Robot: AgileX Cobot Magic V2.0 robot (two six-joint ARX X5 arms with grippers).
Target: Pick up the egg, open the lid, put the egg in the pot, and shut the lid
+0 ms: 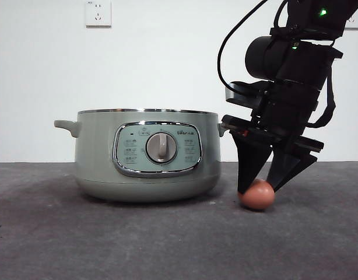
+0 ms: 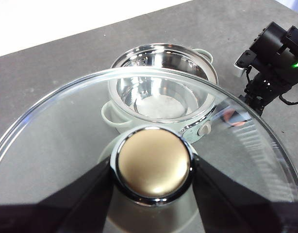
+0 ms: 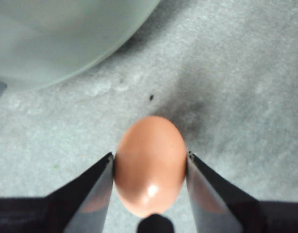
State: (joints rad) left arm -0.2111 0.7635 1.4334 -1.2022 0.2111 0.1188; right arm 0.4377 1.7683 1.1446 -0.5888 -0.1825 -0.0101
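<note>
The sage-green pot (image 1: 147, 154) stands open on the grey table, its steel inside showing in the left wrist view (image 2: 163, 90). The brown-orange egg (image 1: 257, 195) lies on the table just right of the pot. My right gripper (image 1: 262, 188) has come down over it, and its jaws close against both sides of the egg (image 3: 150, 165). My left gripper (image 2: 154, 170) is shut on the knob (image 2: 154, 162) of the glass lid (image 2: 61, 131) and holds it high above the pot, out of the front view. The knob looks golden here.
A white wall with a socket (image 1: 98, 13) stands behind the table. The right arm's black body (image 2: 277, 53) shows beside the pot in the left wrist view. Bare grey tabletop (image 1: 62, 233) lies in front of the pot.
</note>
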